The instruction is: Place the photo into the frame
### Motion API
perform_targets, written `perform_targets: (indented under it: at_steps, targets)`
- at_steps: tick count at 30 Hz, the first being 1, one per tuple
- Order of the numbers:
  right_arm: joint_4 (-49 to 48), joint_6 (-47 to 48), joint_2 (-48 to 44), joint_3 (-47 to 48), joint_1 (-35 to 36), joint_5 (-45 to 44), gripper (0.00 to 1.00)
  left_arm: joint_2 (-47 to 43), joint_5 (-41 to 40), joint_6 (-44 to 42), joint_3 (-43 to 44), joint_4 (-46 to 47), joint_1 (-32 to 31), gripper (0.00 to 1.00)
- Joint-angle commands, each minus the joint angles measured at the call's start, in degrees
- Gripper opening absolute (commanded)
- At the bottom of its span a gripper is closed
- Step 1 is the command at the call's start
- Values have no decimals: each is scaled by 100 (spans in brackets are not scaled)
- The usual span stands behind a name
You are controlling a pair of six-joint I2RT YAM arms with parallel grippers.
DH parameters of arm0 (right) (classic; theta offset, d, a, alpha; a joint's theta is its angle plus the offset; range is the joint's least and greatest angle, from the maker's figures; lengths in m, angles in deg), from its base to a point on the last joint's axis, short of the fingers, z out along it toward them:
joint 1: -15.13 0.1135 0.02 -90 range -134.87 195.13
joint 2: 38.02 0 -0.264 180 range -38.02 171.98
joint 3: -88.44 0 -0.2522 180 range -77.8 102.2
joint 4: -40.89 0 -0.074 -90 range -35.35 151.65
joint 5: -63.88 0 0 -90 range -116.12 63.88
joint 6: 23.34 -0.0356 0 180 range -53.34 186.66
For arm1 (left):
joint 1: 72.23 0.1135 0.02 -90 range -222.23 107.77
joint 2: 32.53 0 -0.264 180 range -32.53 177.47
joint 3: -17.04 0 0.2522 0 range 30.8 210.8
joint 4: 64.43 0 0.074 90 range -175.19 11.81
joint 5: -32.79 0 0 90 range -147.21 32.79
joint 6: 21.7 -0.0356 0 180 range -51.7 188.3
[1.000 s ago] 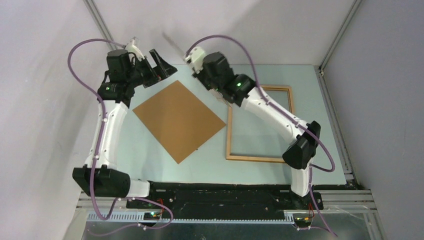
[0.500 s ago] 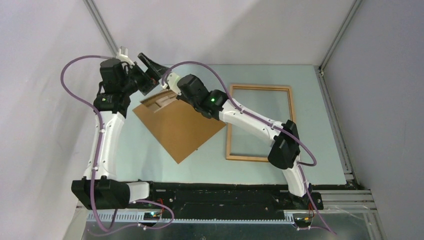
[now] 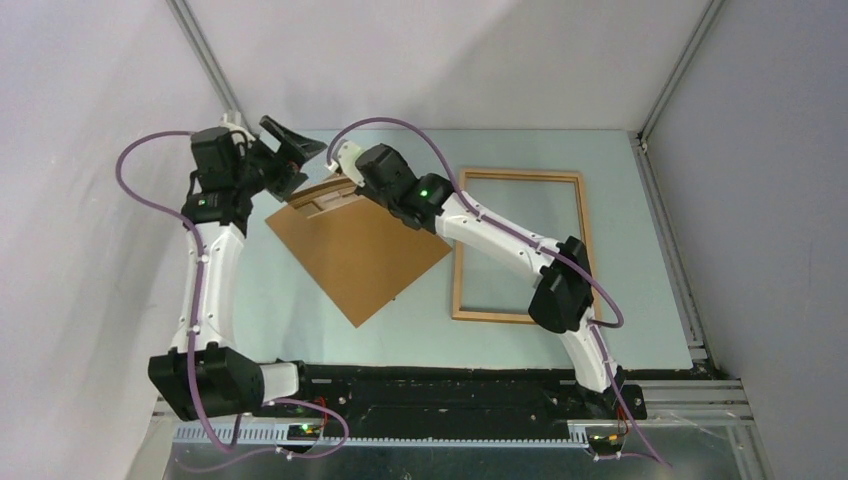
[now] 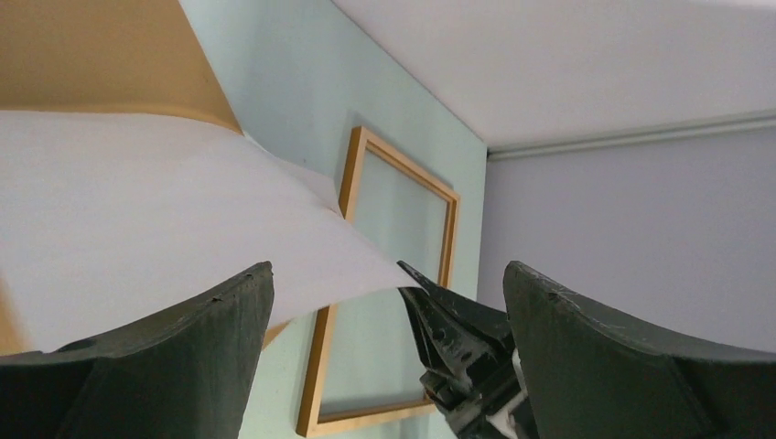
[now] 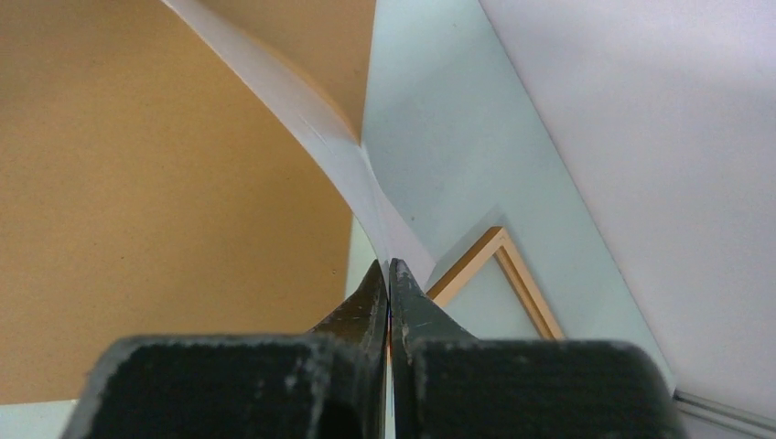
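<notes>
The photo (image 3: 325,198) hangs bowed above the far corner of the brown backing board (image 3: 355,248), print side up in the top view. My right gripper (image 3: 345,183) is shut on its edge; in the right wrist view the sheet (image 5: 302,110) runs out from between the pressed jaws (image 5: 389,263). My left gripper (image 3: 300,160) is open just left of the photo, and its wrist view shows the photo's white back (image 4: 137,210) between the spread fingers, untouched (image 4: 389,270). The light-wood frame (image 3: 462,250) lies flat to the right.
The backing board (image 5: 137,183) lies turned like a diamond between the two arms. The frame's moulding (image 4: 346,187) is a short way right of the board. White walls close in at the back and left; a metal rail runs along the table's right edge (image 3: 665,240).
The right arm moved down and slightly left with the photo, staying above the board's far corner. The left gripper drifted slightly left and stayed open.
</notes>
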Motion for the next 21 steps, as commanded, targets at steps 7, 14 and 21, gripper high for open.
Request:
perform_targets:
  at_steps: [7,14,21]
  targets:
    - [64,-287,173,574,-440,183,0,-618,11,113,258,97,288,100]
    - [134,-480,140,467,-366,337,0,-712,332,813,-695,610,262,100]
    - [131,-649,197,323,-111,428,0,-250,209,1156,-908,946,7,100]
